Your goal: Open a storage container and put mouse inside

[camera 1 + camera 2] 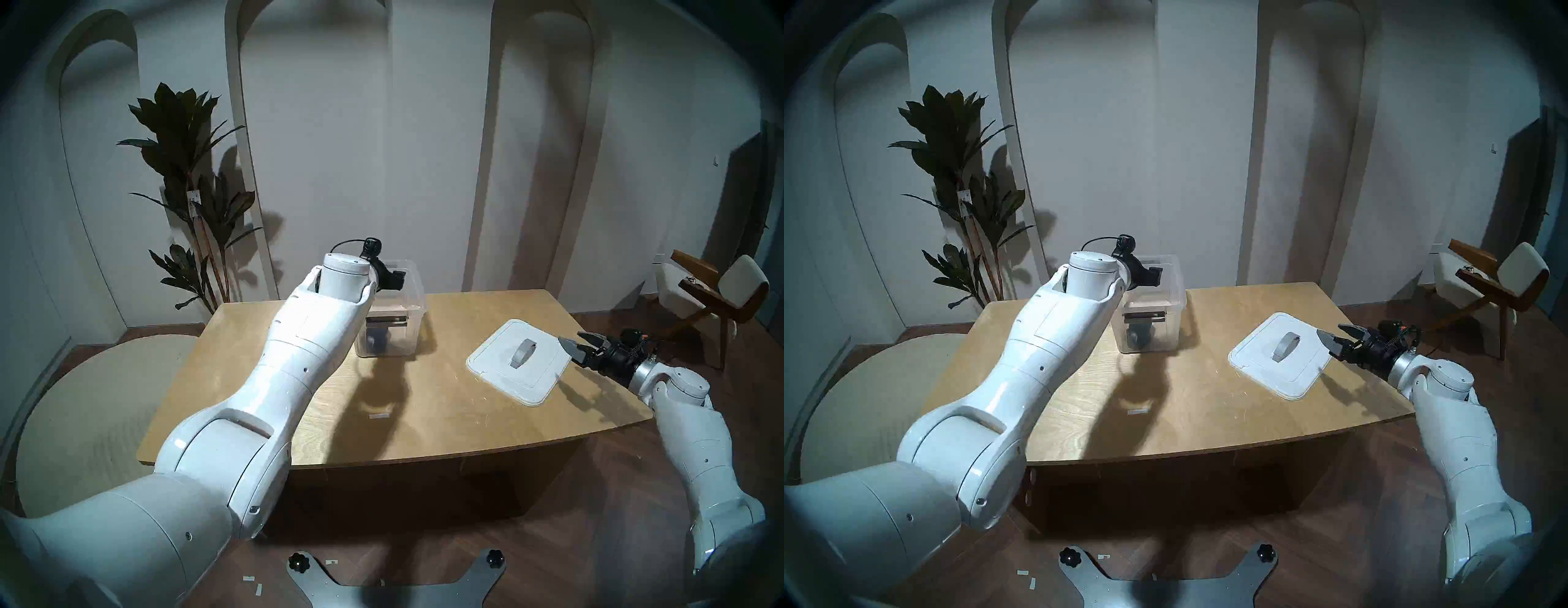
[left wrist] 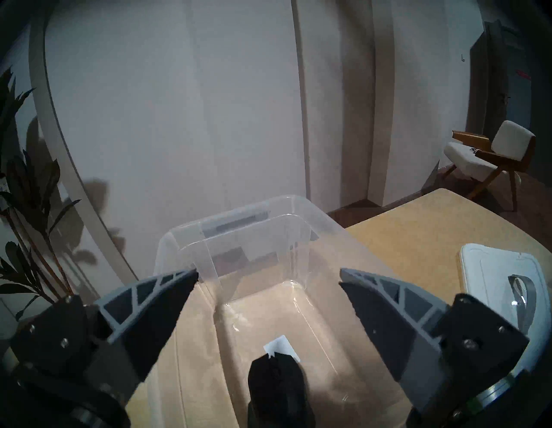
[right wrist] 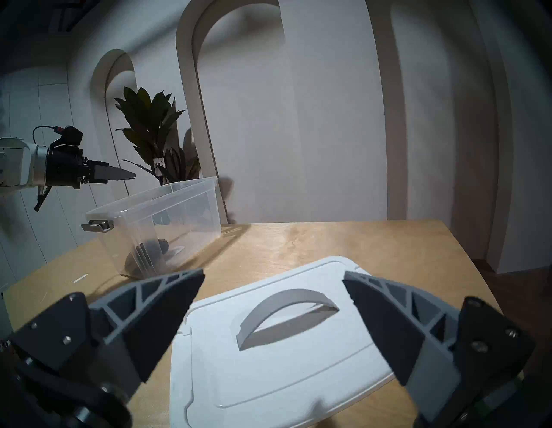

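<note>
My left gripper (image 2: 268,273) hangs over the open storage container (image 2: 191,239), jaws spread wide and holding nothing; the mouse (image 2: 276,385) lies on the container's floor. To the right the lid (image 1: 519,361) rests flat on the bench (image 1: 424,416), my right gripper (image 1: 575,342) beside it, jaws apart

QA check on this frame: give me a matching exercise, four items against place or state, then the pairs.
Items:
1. mouse
2. lid
3. left gripper
4. storage container

States:
A. flat on the table, handle up
B. open, over the box
C. lying inside the box
D. uncovered, on the table

Pairs: 1-C, 2-A, 3-B, 4-D
</note>
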